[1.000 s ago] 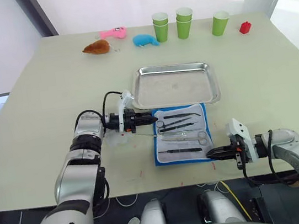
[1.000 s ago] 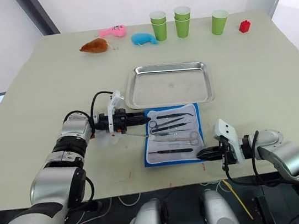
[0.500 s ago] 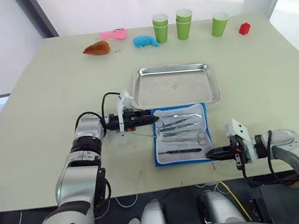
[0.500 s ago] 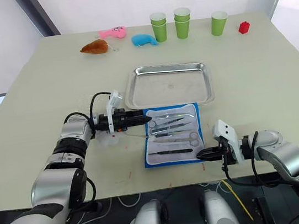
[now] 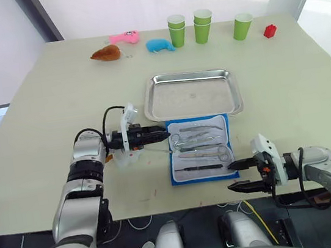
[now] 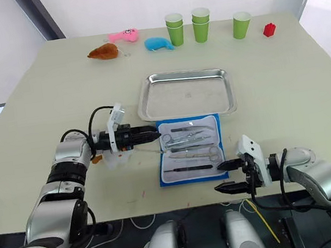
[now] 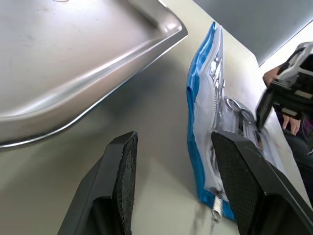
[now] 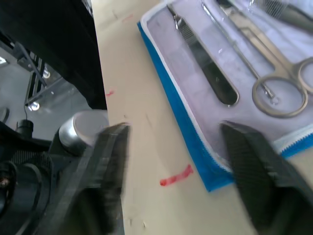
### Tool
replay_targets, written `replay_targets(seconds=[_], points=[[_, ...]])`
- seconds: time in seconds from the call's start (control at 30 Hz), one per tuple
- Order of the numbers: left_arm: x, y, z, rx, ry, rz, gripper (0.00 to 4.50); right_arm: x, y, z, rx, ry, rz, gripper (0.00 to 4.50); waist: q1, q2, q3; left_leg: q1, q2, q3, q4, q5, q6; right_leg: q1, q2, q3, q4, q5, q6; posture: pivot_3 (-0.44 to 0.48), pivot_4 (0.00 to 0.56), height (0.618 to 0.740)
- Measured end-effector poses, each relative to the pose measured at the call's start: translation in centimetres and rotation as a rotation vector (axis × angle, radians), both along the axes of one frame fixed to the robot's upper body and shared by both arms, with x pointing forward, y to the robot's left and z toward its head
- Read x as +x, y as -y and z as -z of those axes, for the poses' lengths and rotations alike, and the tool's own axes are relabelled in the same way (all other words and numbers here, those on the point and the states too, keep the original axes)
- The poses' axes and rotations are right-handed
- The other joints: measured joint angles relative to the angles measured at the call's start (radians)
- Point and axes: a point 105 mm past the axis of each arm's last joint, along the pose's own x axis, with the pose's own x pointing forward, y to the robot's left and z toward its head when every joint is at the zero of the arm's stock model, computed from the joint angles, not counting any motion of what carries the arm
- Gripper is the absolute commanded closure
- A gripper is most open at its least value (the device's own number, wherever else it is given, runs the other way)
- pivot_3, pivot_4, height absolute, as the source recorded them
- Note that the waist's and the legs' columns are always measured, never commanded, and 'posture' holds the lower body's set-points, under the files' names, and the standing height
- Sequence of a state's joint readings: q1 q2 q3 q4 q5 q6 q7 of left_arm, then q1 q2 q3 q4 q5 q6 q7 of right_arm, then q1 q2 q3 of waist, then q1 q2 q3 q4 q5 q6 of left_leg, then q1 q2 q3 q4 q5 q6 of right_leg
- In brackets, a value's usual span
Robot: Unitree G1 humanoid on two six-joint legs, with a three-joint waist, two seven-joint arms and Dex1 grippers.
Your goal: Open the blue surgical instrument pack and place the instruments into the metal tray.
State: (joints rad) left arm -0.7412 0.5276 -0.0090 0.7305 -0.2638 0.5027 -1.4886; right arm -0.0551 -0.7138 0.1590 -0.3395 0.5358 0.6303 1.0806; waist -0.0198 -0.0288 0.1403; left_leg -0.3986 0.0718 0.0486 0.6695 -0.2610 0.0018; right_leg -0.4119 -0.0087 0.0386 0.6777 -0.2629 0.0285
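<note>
Two tools spread, left tool [image 5: 161, 129] and right tool [image 5: 233, 176] flanking open blue pack [image 5: 200, 148], empty tray [image 5: 192, 94] beyond

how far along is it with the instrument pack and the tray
Done: the blue surgical instrument pack lies open flat on the table, just in front of the metal tray. In hand: nothing; the left gripper and right gripper are both open, one at each side of the pack. Left: all the instruments remain in the pack, and the tray holds none.

Head stereo overhead; wrists close, perhaps oblique.
</note>
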Motion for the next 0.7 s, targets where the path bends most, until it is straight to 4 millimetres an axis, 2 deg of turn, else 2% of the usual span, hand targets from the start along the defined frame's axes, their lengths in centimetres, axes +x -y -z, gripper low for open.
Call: replay_targets(seconds=[0.1,0.33,0.4,0.57,0.7], points=[[-0.2,-0.4,-0.4,-0.003,0.004,0.0,1.96,0.2,0.9,-0.5,-0.019,0.016,0.029,0.04,0.001,-0.001,0.0,0.0,0.0,0.0,0.0,0.0,0.0,0.0,0.0,0.0,0.0,0.0,0.0,0.0,0.15,0.74],[-1.4,-1.2,-2.5,-0.038,0.146,0.057,1.96,1.6,2.0,-4.8,0.068,0.176,0.062,0.04,0.004,-0.001,0.002,-0.001,0.0,0.0,0.0,0.0,0.0,-0.001,0.0,0.0,0.0,0.0,0.0,0.0,0.15,0.74],[-1.4,-1.2,-3.0,-0.027,0.208,0.074,1.96,2.0,1.9,-5.4,0.081,0.22,0.057,0.04,0.007,-0.001,0.002,-0.001,0.0,0.0,0.0,0.0,0.0,-0.001,0.0,0.0,0.0,0.0,0.0,0.0,0.15,0.74],[-1.5,-1.0,-4.4,-0.033,0.339,0.105,1.96,3.2,1.6,-5.7,0.086,0.329,0.051,0.04,0.009,-0.001,0.003,-0.002,0.0,0.0,0.0,0.0,0.0,-0.001,0.0,0.0,-0.001,0.0,0.0,0.0,0.15,0.74],[-1.9,-0.8,-5.8,0.014,0.502,0.156,1.96,3.9,1.1,-4.9,0.08,0.39,0.027,0.04,0.007,-0.001,0.004,-0.001,0.0,0.0,0.0,0.0,0.0,-0.001,0.0,0.0,-0.001,0.0,0.0,0.0,0.15,0.74]])
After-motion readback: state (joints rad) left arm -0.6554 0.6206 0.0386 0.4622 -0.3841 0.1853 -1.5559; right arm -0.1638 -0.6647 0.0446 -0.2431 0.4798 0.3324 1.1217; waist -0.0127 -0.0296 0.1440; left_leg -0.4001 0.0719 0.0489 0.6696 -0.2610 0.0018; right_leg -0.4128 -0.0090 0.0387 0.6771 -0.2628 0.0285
